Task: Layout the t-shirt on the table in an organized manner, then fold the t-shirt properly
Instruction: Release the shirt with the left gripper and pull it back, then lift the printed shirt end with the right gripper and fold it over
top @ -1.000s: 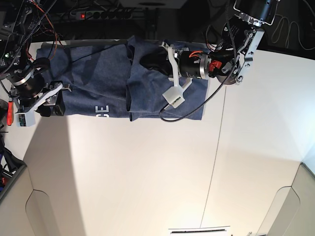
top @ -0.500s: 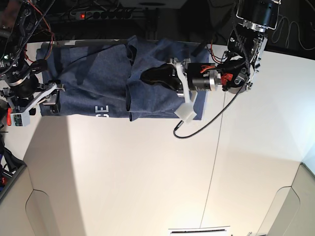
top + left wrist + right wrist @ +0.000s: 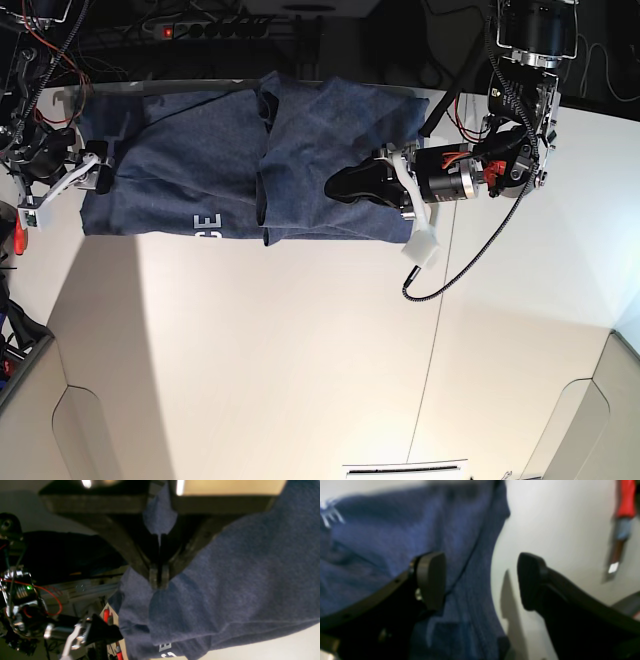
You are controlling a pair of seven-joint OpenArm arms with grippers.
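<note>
Lying under closed, empty left jaws (image 3: 157, 580): t-shirt (image 3: 220, 170); right jaws (image 3: 480, 580) wide, straddling hem.

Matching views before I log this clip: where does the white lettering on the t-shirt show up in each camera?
Base: white lettering near the lower hem of the t-shirt, left of the middle fold.
Left wrist: bottom centre, partly cut off by the shirt's folded edge.
Right wrist: blurred white marks at far upper left, likely the same print.
Shared landmark: the shirt's edge against the white table.
</note>
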